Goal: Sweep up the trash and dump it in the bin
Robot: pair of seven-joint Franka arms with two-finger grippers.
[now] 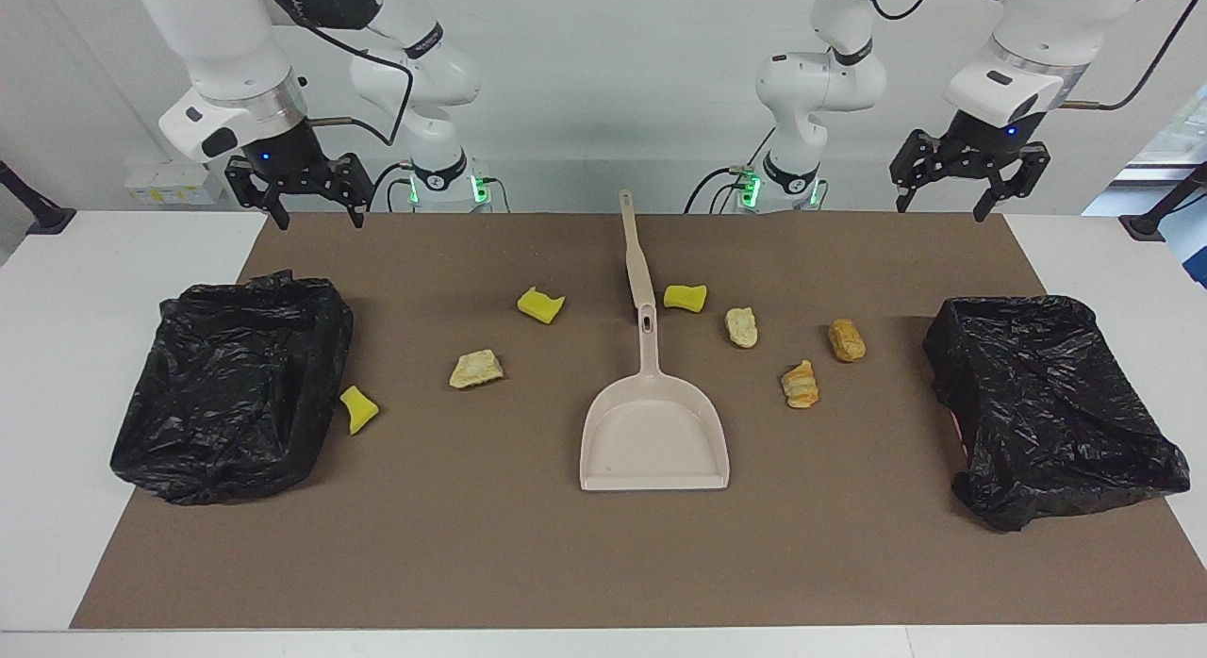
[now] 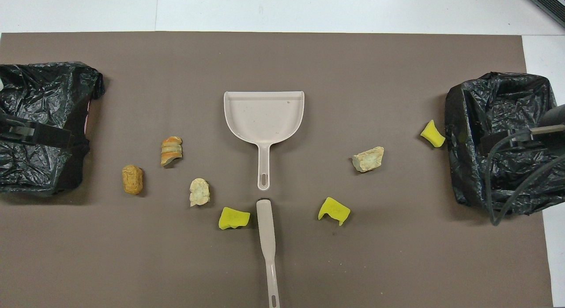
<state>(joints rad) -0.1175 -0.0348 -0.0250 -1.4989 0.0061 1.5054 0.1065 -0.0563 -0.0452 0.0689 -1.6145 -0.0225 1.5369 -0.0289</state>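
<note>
Across the facing view, the right tool (image 1: 315, 205) hangs released over the counter edge beside one bin (image 1: 231, 385). Seven scraps lie loose on the brown mat (image 1: 528, 564): a sponge (image 1: 358, 409) touching that bin, a bread lump (image 1: 475, 369), a second sponge (image 1: 540, 304). The dustpan (image 1: 653, 432) lies mid-mat with the brush (image 1: 635, 253) at its handle end. Then come a third sponge (image 1: 685, 298), three more lumps (image 1: 741, 327) and the other bin (image 1: 1047, 403). The left tool (image 1: 943, 194) waits released above it. The scraps look light, soft and likely to roll when swept. Both implements look stiff, best taken by their handles.
</note>
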